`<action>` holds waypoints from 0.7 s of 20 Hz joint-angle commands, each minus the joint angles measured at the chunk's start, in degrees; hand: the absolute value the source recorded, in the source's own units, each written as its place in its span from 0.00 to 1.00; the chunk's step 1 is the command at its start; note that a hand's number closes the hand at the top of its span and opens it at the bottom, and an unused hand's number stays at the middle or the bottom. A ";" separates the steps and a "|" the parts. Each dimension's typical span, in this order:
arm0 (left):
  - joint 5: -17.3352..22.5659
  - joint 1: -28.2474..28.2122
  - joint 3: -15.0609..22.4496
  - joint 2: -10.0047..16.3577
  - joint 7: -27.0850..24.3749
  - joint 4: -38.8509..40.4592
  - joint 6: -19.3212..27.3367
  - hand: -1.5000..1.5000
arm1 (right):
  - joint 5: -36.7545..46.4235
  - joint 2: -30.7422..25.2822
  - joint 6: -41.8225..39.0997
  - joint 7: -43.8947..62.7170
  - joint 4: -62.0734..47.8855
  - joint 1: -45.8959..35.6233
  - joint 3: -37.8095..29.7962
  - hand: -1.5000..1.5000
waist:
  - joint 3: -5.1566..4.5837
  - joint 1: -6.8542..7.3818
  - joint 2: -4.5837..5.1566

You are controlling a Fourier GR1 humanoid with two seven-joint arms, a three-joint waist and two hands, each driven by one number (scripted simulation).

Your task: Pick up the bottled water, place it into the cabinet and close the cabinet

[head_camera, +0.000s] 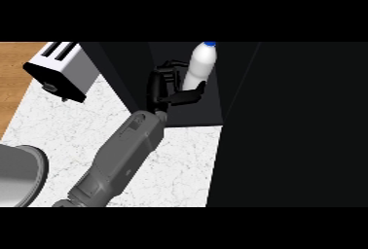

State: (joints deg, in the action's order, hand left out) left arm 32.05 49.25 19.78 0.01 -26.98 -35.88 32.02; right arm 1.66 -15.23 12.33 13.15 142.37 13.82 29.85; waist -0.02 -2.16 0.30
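Only the left robot hand (171, 83) shows in the head view. The right one is not to be seen, perhaps hidden behind the wide dark door (295, 126) on the right side. The grey forearm (119, 160) comes in over the near edge of the counter (183, 155) and crosses it slantwise toward the far right part, where the cabinet (194, 114) stands open. The hand is inside the opening. Its fingers are curled round the lower part of the bottle (202, 62), and one of them, perhaps the thumb, lies across its near side, so the hand is pinching the bottle, not spread.

The bottle is within the dark cabinet, almost upright, with its blue cap toward the far edge. I cannot tell whether its bottom touches the cabinet floor or hangs just above it. I think the low hold is chosen to keep the bottle upright while it is set down.

In my judgement the placing is near its end: releasing, drawing the arm out and closing the door are not yet done. The arm must leave the opening before the door can swing, and the fingers could tip the bottle on the way out.

A toaster (61, 70) stands at the far left corner and a grey bowl (18, 175) at the near left edge, both well apart from the hand.
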 commanded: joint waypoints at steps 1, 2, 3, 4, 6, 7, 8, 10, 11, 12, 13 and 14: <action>-0.58 3.67 -3.26 -0.01 -3.48 10.05 -0.78 1.00 | -2.23 -2.19 -1.56 1.00 5.93 1.57 -3.34 0.00 | 0.01 -0.42 0.33; 1.51 5.60 -0.94 -0.01 -1.79 8.36 3.32 1.00 | 0.73 -1.57 -1.27 -2.43 4.92 5.87 1.81 0.00 | 0.02 -1.03 0.06; 3.01 3.02 -0.61 -0.01 -4.46 9.13 2.59 1.00 | -0.64 -2.79 -2.29 -3.29 6.75 6.63 0.76 0.00 | 0.02 -1.50 0.17; 2.71 5.58 -2.42 -0.01 -5.09 11.54 2.52 1.00 | -2.33 -1.75 -1.82 -1.37 4.26 3.73 -1.59 0.00 | 0.00 -0.74 0.31; -0.15 7.62 -1.08 -0.01 -3.34 13.44 4.59 1.00 | -3.31 -2.58 -1.94 0.11 7.90 4.58 -2.68 0.00 | 0.02 -0.56 0.16; 0.18 9.23 -2.66 -0.01 -5.46 16.84 5.41 1.00 | -0.92 -2.03 -2.38 -3.30 3.74 4.77 -0.20 0.00 | 0.01 -1.52 0.50; 0.26 8.19 -3.31 -0.01 -7.78 17.92 4.78 1.00 | -3.28 -3.20 -3.79 -4.75 4.24 6.51 -1.26 0.00 | 0.03 -1.74 0.59; 0.21 8.52 -5.41 0.55 -10.03 20.67 2.23 1.00 | -2.14 -2.25 -2.64 -3.12 5.79 5.78 -0.76 0.00 | -0.03 -1.36 0.67; 0.69 10.41 -4.90 0.00 -8.80 21.02 3.82 1.00 | -2.98 -2.93 -3.74 -3.70 5.05 4.84 -2.13 0.00 | -0.01 -1.49 0.66; 0.50 7.49 -4.83 0.00 -11.87 20.99 1.66 1.00 | -1.63 -1.79 -2.51 -1.92 5.32 4.39 -0.73 0.00 | -0.05 -0.91 0.53; -0.40 11.88 -5.62 0.16 -8.88 23.31 3.71 1.00 | -1.77 -3.37 -3.64 -3.57 5.95 7.05 -0.80 0.00 | -0.01 -1.24 0.48; -0.53 10.56 -3.57 0.00 -10.73 23.18 5.68 1.00 | -3.20 -2.48 -3.70 -3.17 2.53 2.93 -3.51 0.00 | -0.02 -1.62 0.82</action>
State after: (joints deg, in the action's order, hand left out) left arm 32.18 58.35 15.71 0.08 -35.75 -16.01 35.72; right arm 0.61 -17.23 9.38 8.33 142.34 17.46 28.14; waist -0.03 -3.43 0.87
